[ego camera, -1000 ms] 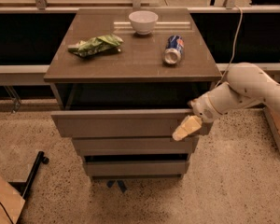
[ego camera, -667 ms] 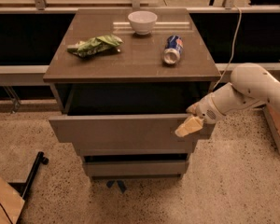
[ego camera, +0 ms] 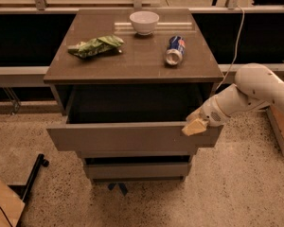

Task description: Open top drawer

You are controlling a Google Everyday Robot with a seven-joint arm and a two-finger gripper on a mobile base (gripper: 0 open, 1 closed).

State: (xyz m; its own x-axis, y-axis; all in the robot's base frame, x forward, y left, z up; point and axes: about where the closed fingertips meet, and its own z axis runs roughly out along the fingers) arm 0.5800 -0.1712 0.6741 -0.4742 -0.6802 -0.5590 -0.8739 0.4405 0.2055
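The top drawer is the widest grey-brown panel of the cabinet. It stands pulled out toward me, and its dark inside shows under the cabinet top. My gripper is at the drawer front's upper right corner, with its pale fingers against the top edge of the panel. The white arm reaches in from the right. Two narrower drawer fronts sit below it, the bottom one slightly open.
On the cabinet top lie a white bowl, a green chip bag and a blue soda can on its side. A black stand leg and a cardboard box are at the lower left. A box stands at the right.
The top drawer has slid further out toward me, and my gripper has barely moved.
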